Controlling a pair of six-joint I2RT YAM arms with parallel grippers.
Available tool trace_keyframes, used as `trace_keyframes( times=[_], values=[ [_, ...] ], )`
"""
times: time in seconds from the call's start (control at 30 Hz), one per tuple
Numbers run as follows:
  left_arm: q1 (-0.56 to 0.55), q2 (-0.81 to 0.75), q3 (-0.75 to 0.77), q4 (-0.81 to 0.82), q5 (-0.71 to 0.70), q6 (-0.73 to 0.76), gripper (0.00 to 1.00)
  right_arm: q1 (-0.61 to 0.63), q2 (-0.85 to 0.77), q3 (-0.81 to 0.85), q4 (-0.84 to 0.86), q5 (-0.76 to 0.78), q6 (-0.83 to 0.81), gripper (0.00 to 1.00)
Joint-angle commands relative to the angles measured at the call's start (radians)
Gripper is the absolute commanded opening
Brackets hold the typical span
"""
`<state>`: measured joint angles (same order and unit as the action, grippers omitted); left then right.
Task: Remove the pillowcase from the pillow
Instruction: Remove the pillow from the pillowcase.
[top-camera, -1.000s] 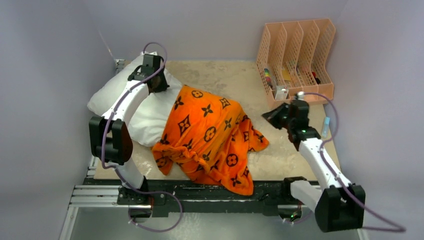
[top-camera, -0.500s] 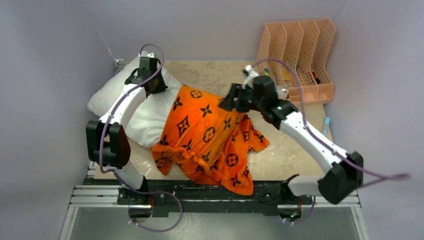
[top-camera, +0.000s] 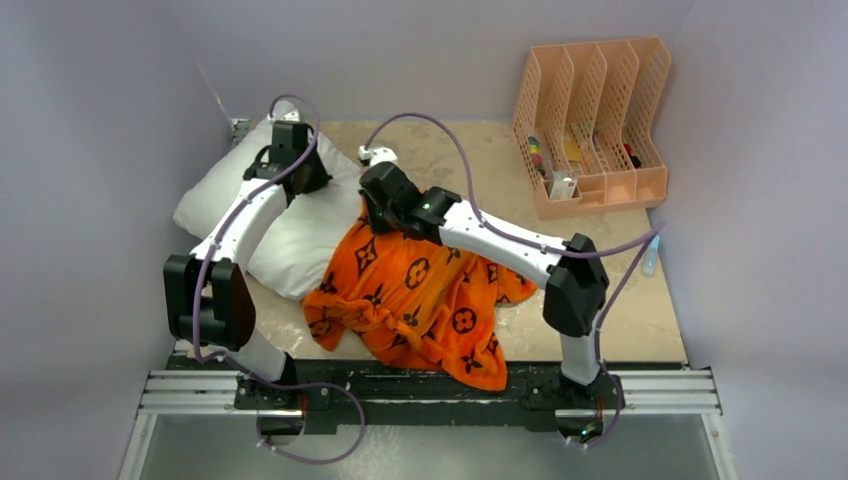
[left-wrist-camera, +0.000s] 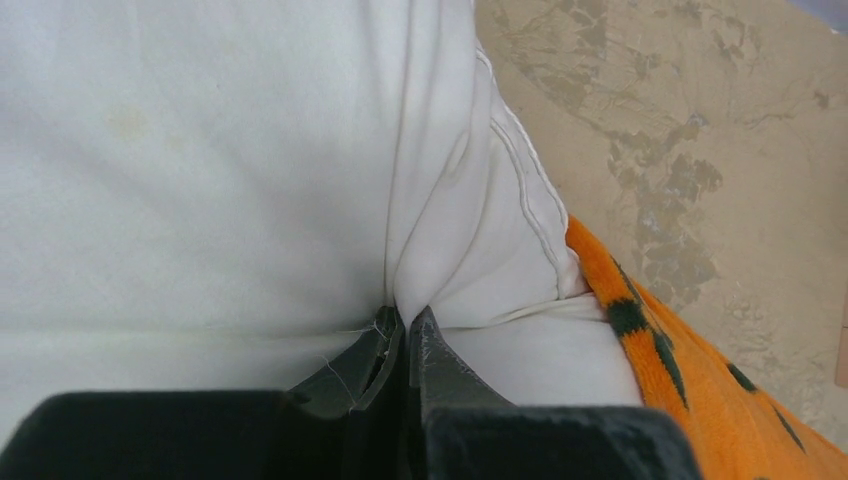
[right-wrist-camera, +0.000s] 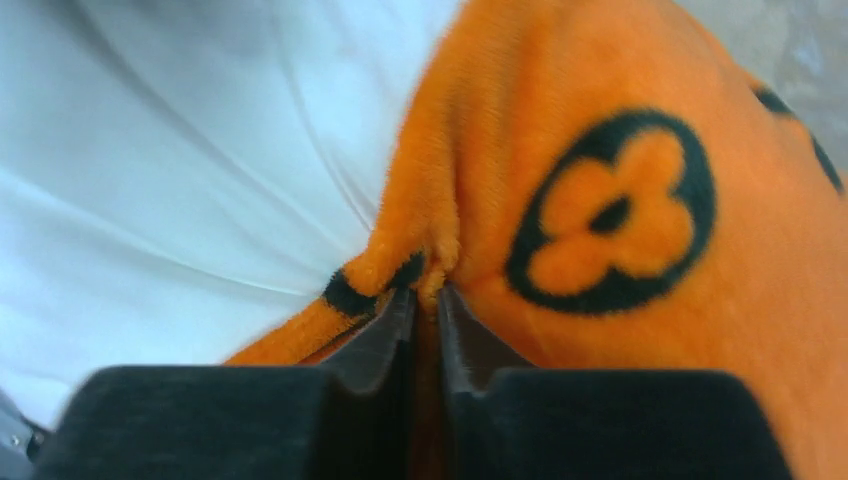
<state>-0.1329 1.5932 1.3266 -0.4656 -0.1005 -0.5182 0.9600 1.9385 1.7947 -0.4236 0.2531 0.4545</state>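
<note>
Pinching a fold of the white pillow (left-wrist-camera: 200, 150) with the left gripper (left-wrist-camera: 405, 322), jaws together on the cloth. Nipping the open edge of the orange pillowcase (right-wrist-camera: 600, 200) with the right gripper (right-wrist-camera: 425, 298), jaws clamped on the plush. Seen lying at left on the worktop (top-camera: 450, 150), with the pillowcase against the pillow's right end, heaped toward the near edge.

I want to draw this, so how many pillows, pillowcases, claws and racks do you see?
White pillow: 1
Orange pillowcase: 1
Claws: 2, left claw and right claw
Peach rack: 1
Total: 5
</note>
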Motion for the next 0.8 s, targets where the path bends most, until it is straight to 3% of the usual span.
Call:
trace_keyframes(
  times=[0.0,0.07,0.2,0.3,0.4,0.5,0.53,0.67,0.77],
  values=[
    [0.021,-0.012,-0.037,-0.161,-0.070,0.002,0.00,-0.045,-0.154,-0.212,-0.154,0.286,0.051,0.00],
    [0.028,-0.005,-0.041,-0.158,-0.077,0.003,0.00,-0.101,-0.286,-0.370,-0.105,0.286,0.054,0.00],
    [0.039,0.014,-0.048,-0.146,-0.071,0.007,0.00,-0.267,-0.486,-0.630,-0.084,0.138,0.056,0.00],
    [0.039,0.012,-0.061,-0.142,-0.057,0.012,0.00,-0.289,-0.560,-0.787,-0.060,0.059,0.077,0.00],
    [0.039,-0.001,-0.078,-0.131,-0.033,0.009,0.00,-0.289,-0.596,-0.810,-0.012,-0.026,0.108,0.00],
    [0.038,-0.012,-0.083,-0.133,-0.011,0.011,0.00,-0.289,-0.589,-0.696,-0.013,-0.086,0.089,0.00],
    [0.037,-0.017,-0.082,-0.135,0.006,0.017,0.00,-0.288,-0.588,-0.647,-0.017,-0.104,0.077,0.06],
    [0.036,-0.064,-0.106,-0.127,0.057,0.033,0.00,-0.288,-0.579,-0.479,0.042,-0.146,0.039,0.51],
    [0.036,-0.105,-0.146,-0.117,0.076,0.035,0.00,-0.288,-0.486,-0.340,0.061,-0.230,0.002,0.69]
  ],
)
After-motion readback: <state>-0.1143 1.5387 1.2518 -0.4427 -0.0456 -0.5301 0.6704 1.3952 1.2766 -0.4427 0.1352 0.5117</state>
